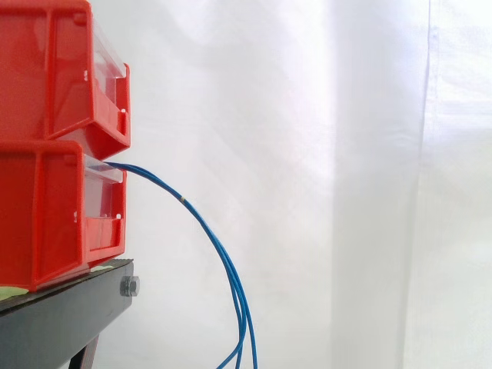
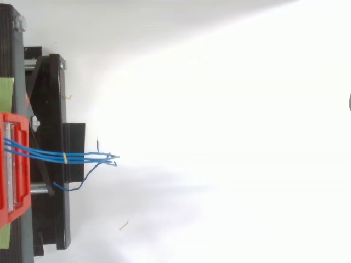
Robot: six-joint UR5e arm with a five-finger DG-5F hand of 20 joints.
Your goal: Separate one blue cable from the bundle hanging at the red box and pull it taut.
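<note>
Bundle: blue cables (image 1: 211,238) leave the lower red bin (image 1: 46,215) at the frame's left and arc down to the bottom edge.
Binding: a pale band (image 2: 64,158) clasps the strands just beyond the bin.
Stray: one strand (image 2: 86,176) loops back toward the black stand (image 2: 57,219).
Fingers: spread or pinching, cannot tell.
Risk: the strands lie touching, so a pinch may likely catch several.
Risk: the band may resist separation, so a hard pull could shift the bin.
</note>
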